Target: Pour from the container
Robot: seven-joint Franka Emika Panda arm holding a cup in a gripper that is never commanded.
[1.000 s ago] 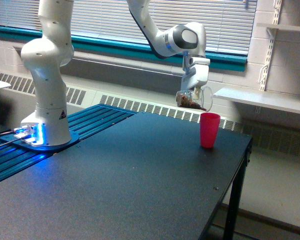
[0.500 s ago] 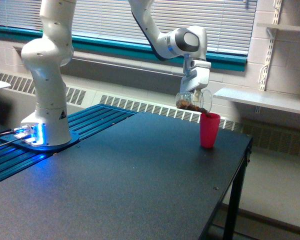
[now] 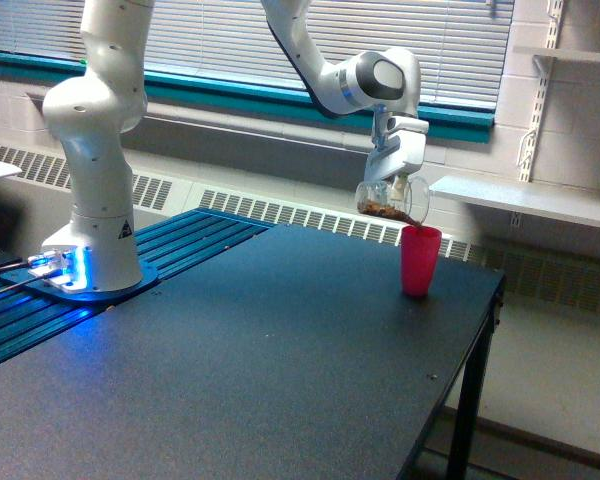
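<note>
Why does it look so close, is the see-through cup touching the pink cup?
Cannot tell. In the exterior view, the tilted see-through cup has its low lip right at the pink cup's rim, and no clear gap or contact shows there.

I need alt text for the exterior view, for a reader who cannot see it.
A white robot arm's gripper holds a clear container tilted over a pink cup, its brown contents at the lowered lip. The cup stands upright near the far edge of a dark table, before a blinded window.
</note>
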